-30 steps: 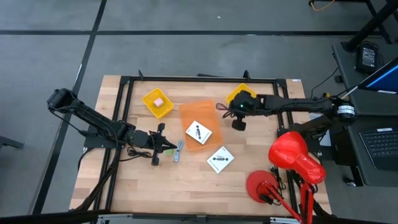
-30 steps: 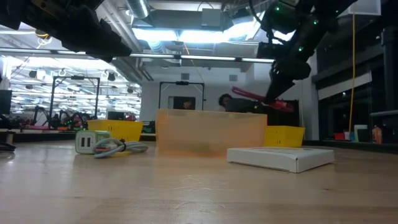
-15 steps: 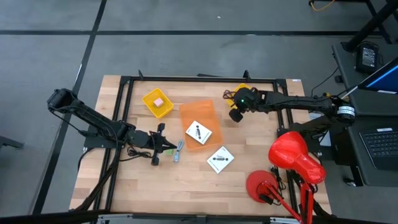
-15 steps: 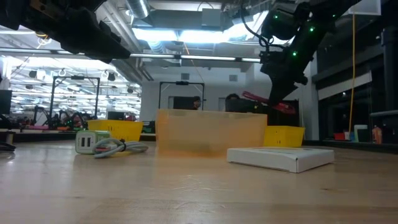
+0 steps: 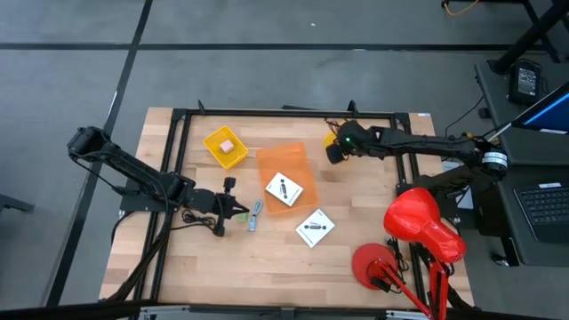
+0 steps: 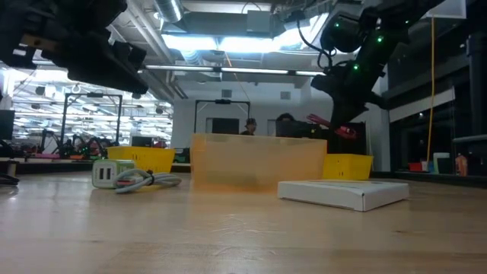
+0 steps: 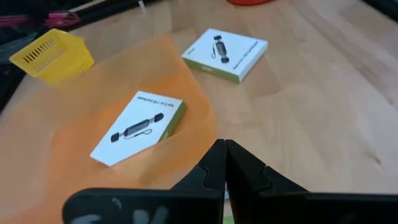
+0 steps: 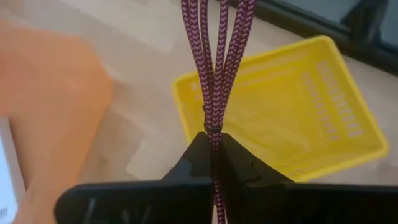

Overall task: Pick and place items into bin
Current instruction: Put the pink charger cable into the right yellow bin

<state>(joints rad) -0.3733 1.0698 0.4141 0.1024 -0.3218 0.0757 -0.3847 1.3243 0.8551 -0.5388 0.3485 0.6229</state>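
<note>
Cards (image 5: 284, 189), 2 white, 2 yellow baskets (image 5: 226, 148), right tool (image 8: 213, 144) pinching dark-red cord (image 8: 216, 56), left tool (image 7: 224, 151) clenched empty.

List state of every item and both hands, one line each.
Right hand: shut on dark-red cord, raised above a yellow basket.
Left hand: shut, empty, low by the orange bin.
One white box: flat inside the bin.
Other white box: flat on the table.
Pink block: in the other yellow basket.

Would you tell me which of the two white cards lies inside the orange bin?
The white card nearer the yellow baskets; the other card lies on bare wood, outside the orange bin.
</note>
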